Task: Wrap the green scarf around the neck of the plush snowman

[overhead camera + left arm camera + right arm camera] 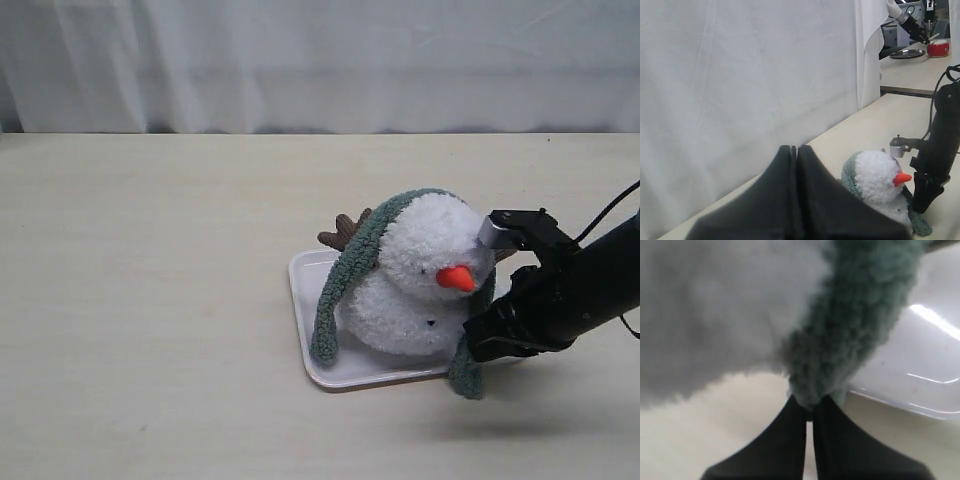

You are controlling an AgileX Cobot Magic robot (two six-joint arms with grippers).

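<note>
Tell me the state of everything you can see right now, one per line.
Tray: flat on the table.
Snowman: tilted, sitting on the tray.
Scarf: draped over the snowman's head, ends hanging.
Left gripper: shut, empty.
Right gripper: shut on a scarf end.

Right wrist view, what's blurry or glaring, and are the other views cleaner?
Right wrist view: the plush snowman is a soft out-of-focus blur, the green scarf somewhat sharper, glare streaks on the tray. Exterior view: sharp, even light, faint shadow on the table. Left wrist view: the left gripper looms dark.
</note>
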